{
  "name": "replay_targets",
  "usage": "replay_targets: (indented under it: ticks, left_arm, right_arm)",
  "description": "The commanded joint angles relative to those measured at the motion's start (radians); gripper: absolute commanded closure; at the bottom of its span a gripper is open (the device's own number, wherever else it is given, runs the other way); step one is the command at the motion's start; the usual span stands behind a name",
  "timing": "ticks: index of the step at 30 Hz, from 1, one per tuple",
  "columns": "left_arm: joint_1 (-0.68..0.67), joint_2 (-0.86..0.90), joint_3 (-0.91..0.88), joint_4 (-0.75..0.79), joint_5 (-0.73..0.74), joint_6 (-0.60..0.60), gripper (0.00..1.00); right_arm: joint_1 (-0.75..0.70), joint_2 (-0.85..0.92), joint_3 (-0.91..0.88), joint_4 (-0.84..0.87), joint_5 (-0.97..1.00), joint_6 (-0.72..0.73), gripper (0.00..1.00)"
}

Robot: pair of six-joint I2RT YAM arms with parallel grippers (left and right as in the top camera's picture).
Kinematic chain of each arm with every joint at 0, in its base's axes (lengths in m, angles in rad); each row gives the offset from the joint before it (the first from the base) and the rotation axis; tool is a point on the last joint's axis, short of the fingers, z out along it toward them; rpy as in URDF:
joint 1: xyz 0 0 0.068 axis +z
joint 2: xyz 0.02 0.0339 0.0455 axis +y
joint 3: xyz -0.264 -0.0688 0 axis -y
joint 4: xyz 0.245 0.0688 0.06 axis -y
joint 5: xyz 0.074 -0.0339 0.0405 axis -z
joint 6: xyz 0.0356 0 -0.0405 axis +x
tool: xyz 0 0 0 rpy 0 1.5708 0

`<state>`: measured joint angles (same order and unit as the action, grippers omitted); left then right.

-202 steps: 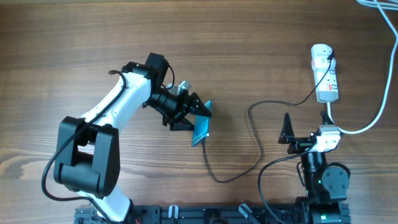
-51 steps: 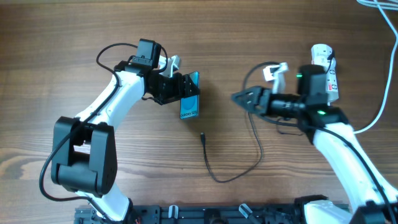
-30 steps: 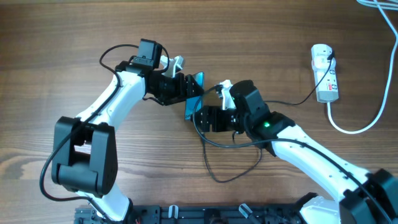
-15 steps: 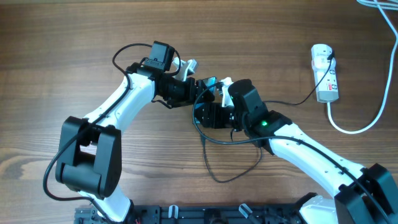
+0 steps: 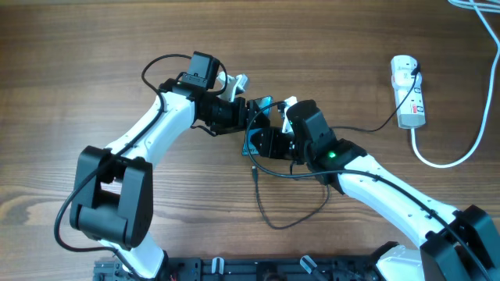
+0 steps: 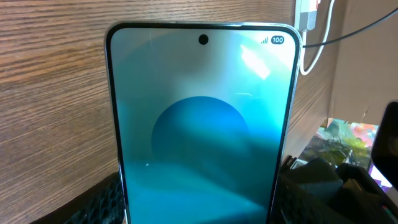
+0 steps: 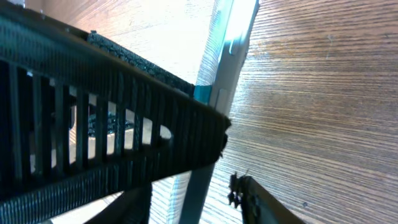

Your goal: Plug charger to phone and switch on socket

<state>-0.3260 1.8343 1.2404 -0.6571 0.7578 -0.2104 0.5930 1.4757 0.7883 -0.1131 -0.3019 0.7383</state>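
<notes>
Left wrist view is nearly filled by the slim rectangular phone [image 6: 199, 124] with its turquoise glass screen and pale rim, standing upright with the camera hole at the top. Its lower end sits in the left gripper [image 5: 244, 108], whose jaws are clamped on it from both sides. I'd judge it light and rigid, but the glass is slick and easy to crack. The long metal edges are the place to hold it, as now, which leaves the bottom end free. The port itself is hidden.

Seen from above, that phone is at the centre of the frame, its broad face showing between the two arms. Right beside it is the right gripper [image 5: 262, 143]. Its ribbed black finger [image 7: 93, 124] crosses in front of the phone's edge, and the jaws are nearly half open and closing, but I cannot tell whether they hold anything.

Just below lies the thin black charger cable [image 5: 262, 204], limp and light. It's best pinched close behind its small plug tip [image 5: 256, 169], or it will flop. It loops across the brown wooden table [image 5: 78, 62] toward the long white power strip [image 5: 408, 92] at upper right, well apart
</notes>
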Motion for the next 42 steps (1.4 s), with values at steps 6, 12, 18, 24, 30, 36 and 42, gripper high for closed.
replay_targets:
  ticks: [6, 12, 18, 24, 30, 36, 42]
  left_arm:
    - [-0.056, -0.019, -0.002, 0.023, 0.032, 0.024, 0.28]
    - [-0.056, -0.019, -0.002, 0.023, 0.008, 0.024, 0.28]
    - [-0.056, -0.019, -0.002, 0.023, 0.008, 0.024, 0.25]
    - [-0.056, -0.019, -0.002, 0.027, 0.008, 0.024, 0.0]
    - [-0.055, -0.019, -0.002, 0.026, 0.008, 0.024, 0.12]
    - [-0.02, -0.019, -0.002, 0.05, 0.068, 0.024, 0.27]
    - [0.068, -0.02, -0.002, 0.123, 0.377, 0.024, 0.27]
  right_arm:
    - [0.003, 0.013, 0.01, 0.001, 0.021, 0.058, 0.68]
    - [0.003, 0.013, 0.01, -0.029, 0.017, 0.058, 0.74]
    - [0.003, 0.013, 0.01, -0.026, 0.018, 0.058, 0.96]
    - [0.002, 0.013, 0.01, -0.018, 0.025, 0.043, 0.96]
    - [-0.02, 0.013, 0.01, 0.006, -0.036, 0.019, 0.96]
    - [-0.082, 0.013, 0.01, 0.106, -0.23, -0.08, 0.96]
    - [-0.141, 0.013, 0.01, 0.203, -0.391, -0.092, 0.96]
